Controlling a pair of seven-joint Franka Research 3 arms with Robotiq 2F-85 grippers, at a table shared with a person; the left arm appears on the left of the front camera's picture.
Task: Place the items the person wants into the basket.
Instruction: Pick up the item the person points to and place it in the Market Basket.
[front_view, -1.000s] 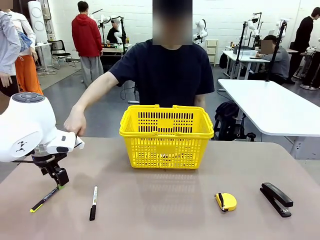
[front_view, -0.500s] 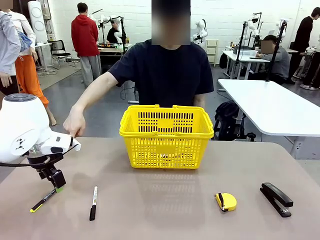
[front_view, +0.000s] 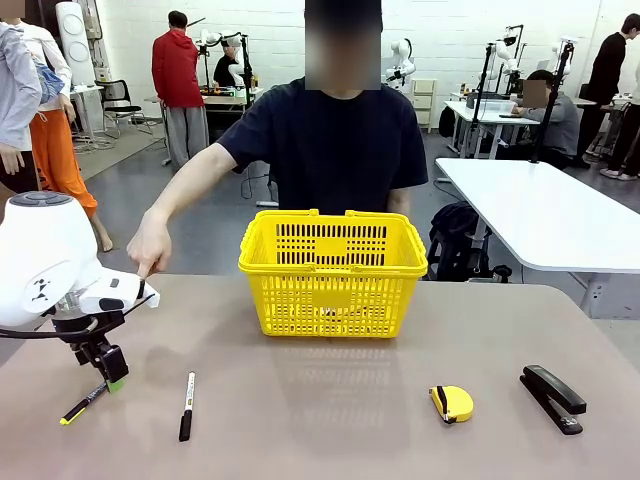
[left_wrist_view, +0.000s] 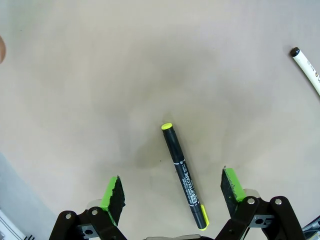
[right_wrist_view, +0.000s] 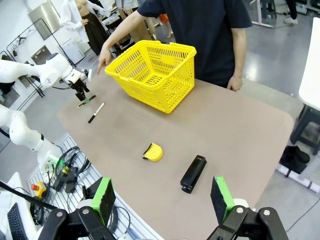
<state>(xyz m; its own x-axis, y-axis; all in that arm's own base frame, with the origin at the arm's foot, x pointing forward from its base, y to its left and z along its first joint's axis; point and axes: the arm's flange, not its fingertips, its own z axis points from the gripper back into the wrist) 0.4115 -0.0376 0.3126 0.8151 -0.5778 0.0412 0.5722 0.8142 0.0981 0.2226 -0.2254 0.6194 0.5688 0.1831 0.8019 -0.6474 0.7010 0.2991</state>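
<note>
- The left gripper (left_wrist_view: 171, 176) hangs over the table, jaws wide and empty.
- The thin black pen (left_wrist_view: 183, 175) lies flat between its pads, touching neither.
- The marker (left_wrist_view: 307, 67) lies off to one side, well apart.
- The right gripper (right_wrist_view: 162, 192) is also spread wide and empty, with the basket (right_wrist_view: 150, 75) far ahead of it.

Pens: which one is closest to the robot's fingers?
The thin black pen with the yellow-green end. It lies right below the open left fingers, while the black-and-white marker lies farther off to the side.
</note>
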